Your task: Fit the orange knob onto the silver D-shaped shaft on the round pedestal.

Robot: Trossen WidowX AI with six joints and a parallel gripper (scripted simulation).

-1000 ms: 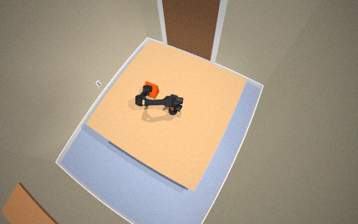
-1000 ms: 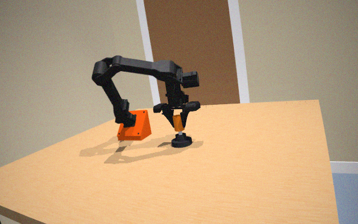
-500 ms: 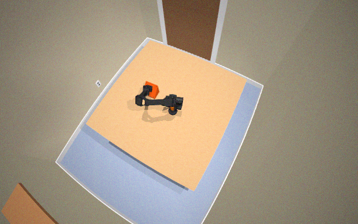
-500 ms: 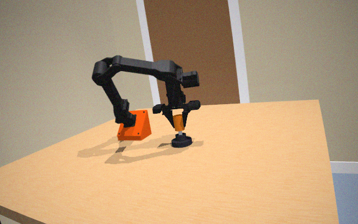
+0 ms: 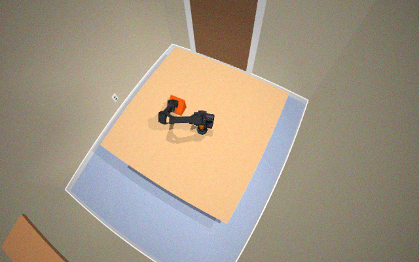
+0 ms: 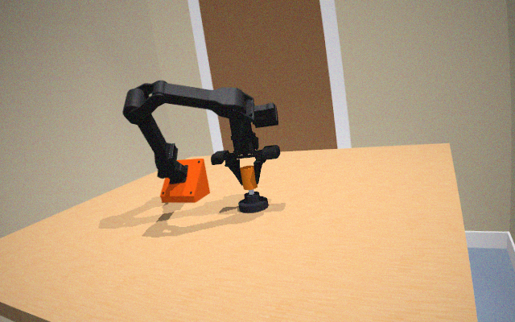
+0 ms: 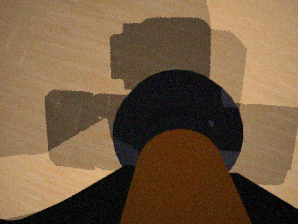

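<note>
The orange knob (image 5: 201, 127) (image 6: 248, 177) (image 7: 184, 180) is held between the fingers of my gripper (image 6: 249, 179), slightly tilted in the exterior view. The dark round pedestal (image 5: 201, 131) (image 6: 253, 204) (image 7: 175, 100) stands on the table directly below it. A short piece of the silver shaft (image 6: 251, 191) shows between the knob's lower end and the pedestal, so the knob is at the shaft's top and above the pedestal. The knob's hole, the shaft's tip and both flat sides are hidden, so their alignment cannot be seen.
The orange wedge-shaped arm base (image 5: 181, 106) (image 6: 197, 181) stands on the wooden table (image 5: 206, 170) (image 6: 314, 249), left of the pedestal. The arm arches over from it. Arm shadows lie around the pedestal. A brown door (image 6: 269, 72) is behind the table.
</note>
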